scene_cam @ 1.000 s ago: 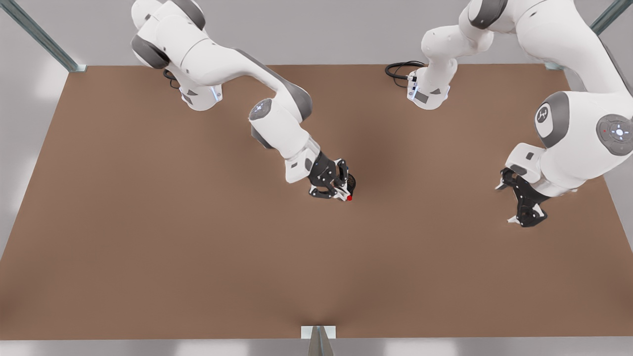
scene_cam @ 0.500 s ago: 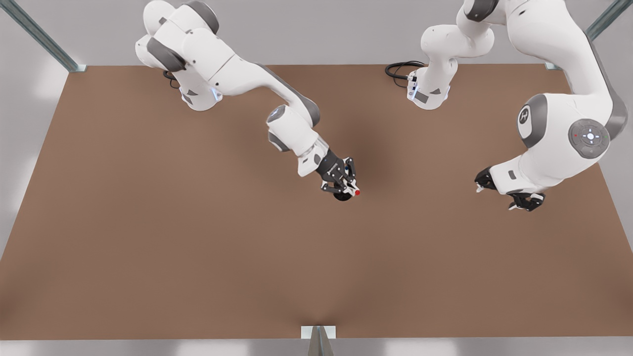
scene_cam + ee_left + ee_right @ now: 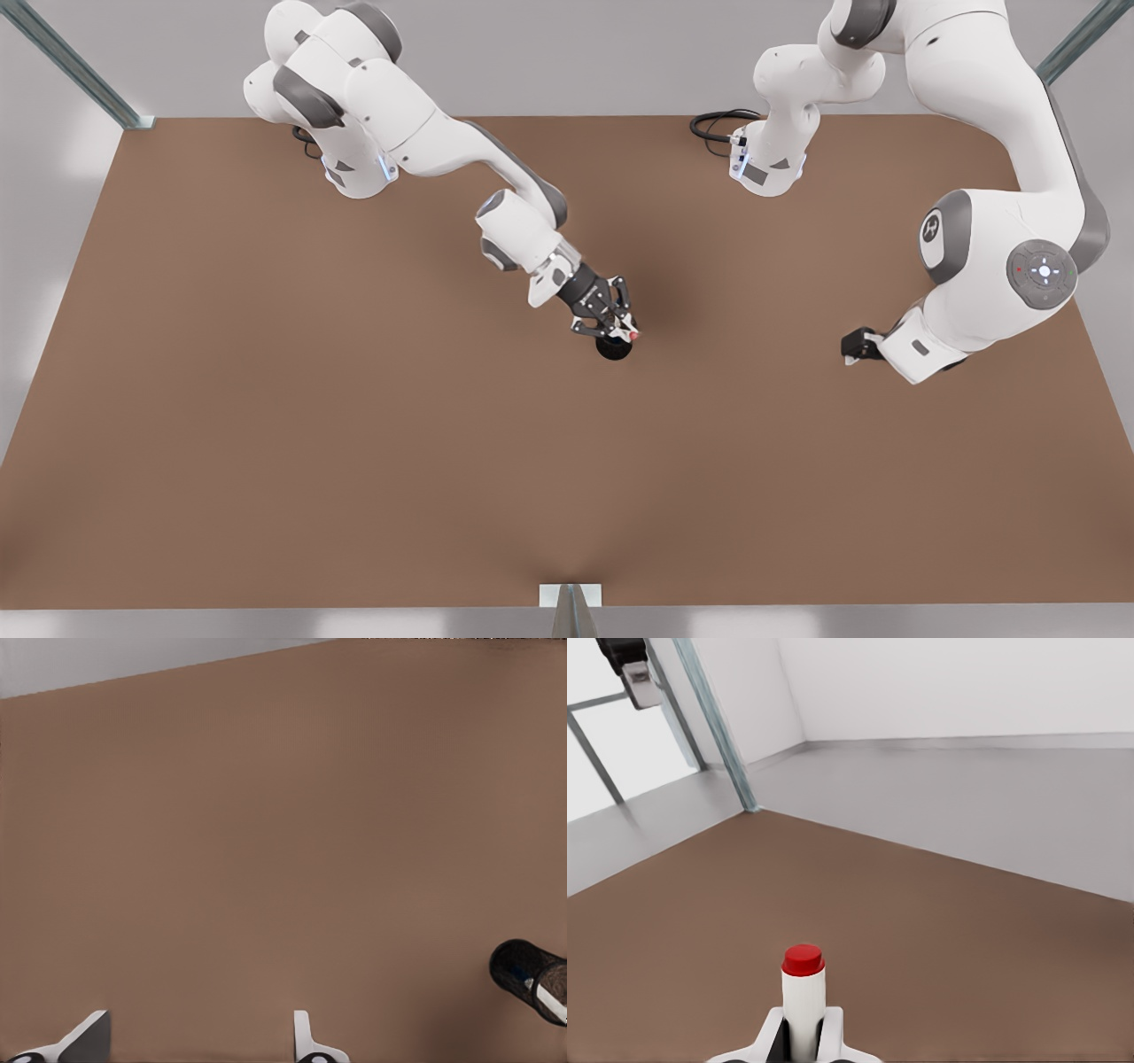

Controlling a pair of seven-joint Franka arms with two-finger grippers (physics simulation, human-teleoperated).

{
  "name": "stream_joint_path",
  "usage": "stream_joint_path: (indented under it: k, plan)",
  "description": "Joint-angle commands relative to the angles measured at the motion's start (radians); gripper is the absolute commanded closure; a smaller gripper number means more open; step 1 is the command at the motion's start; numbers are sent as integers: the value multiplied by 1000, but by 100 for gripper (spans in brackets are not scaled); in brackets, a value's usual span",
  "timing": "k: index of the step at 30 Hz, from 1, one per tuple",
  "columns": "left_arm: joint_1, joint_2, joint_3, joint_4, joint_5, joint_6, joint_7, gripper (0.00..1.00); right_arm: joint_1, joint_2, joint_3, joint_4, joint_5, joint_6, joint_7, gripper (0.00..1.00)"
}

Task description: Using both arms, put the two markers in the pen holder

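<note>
**Red-ended marker upright in the right gripper**

The right gripper [image 3: 803, 1038] has its pale fingers [image 3: 769, 1038] closed against a white marker [image 3: 803, 1001], one on each side of the barrel. The marker's red end [image 3: 803, 959] stands clear above the fingers. Beyond lies the brown table [image 3: 939, 930], then grey floor [image 3: 966, 806], a white wall [image 3: 957, 682] and a slanted metal post [image 3: 713, 726].

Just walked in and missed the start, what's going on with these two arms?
The right tool is shut on the red marker, holding it just above the black holder mid-table. A white, blue-marked pen already sits in that holder. The left tool is open and empty, off toward the front view's right over bare table.
</note>
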Motion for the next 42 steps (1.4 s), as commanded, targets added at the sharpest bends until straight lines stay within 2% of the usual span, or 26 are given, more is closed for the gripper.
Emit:
stream_joint_path:
  k: [1, 3, 14, 17, 18, 19, 20, 21, 24, 25, 27, 29, 32, 34, 36, 37, 38, 42]
  plan:
    - [0, 1, 0, 0, 0, 1, -313, 0, -2, -8, -1, -21, 3, 26, 16, 79]
    - [2, 4, 0, 0, 0, 1, -313, 0, 0, -31, -1, -66, 3, 26, 16, 79]
    - [5, 12, 0, 0, 2, 1, -311, 0, 31, -9, -6, -74, 6, 26, 16, 79]
    - [6, 12, 0, 0, 2, 2, -311, 0, 44, 17, -23, -72, 4, 26, 14, 79]
    - [6, 13, 0, 0, 2, 2, -310, 0, 75, 26, -58, -72, 4, 26, 14, 79]
    - [6, 18, 0, 0, 2, 2, -310, 0, 87, 41, -72, -72, 6, 26, 14, 25]
    - [6, 18, 0, 0, 2, 2, -311, 0, 87, 43, -72, -72, 6, 26, 14, 4]
    - [6, 18, 0, 0, 2, 2, -311, 0, 86, 41, -72, -72, 3, 26, 14, 1]
    - [6, 18, 0, 0, 2, 2, -311, 0, 66, 19, -72, -72, 3, 26, 6, 0]
    - [6, 18, 0, 0, 2, 2, -311, 0, -4, -20, -70, -77, 1, -2, 5, 0]
    - [6, 16, 0, 2, -14, 2, -304, 0, -212, -161, -64, -23, 1, -422, 5, 0]
    - [-1, 13, 0, 2, -14, 1, -301, 0, -345, -348, -59, -11, 1, -872, 5, 0]
    - [-12, 10, -3, 2, -15, -4, -299, 0, -469, -425, -59, 259, 4, -1480, -16, 0]
    - [-26, 12, -3, 2, -18, -7, -301, 0, -529, -434, -59, 253, 6, -1571, -72, 0]
    - [-37, 15, -2, 0, -18, -7, -307, 0, -592, -432, -78, 236, 7, -1576, -133, 0]
    - [-37, 13, -2, 2, -18, -7, -311, 0, -505, -431, -200, 230, 14, -1614, -175, 0]
    - [-37, 15, -2, 2, -18, -8, -307, 0, -482, -420, -237, 253, 30, -1666, -196, 0]
    - [-41, 18, -2, 2, -15, -24, -302, 0, -482, -429, -254, 262, 32, -1748, -185, 0]
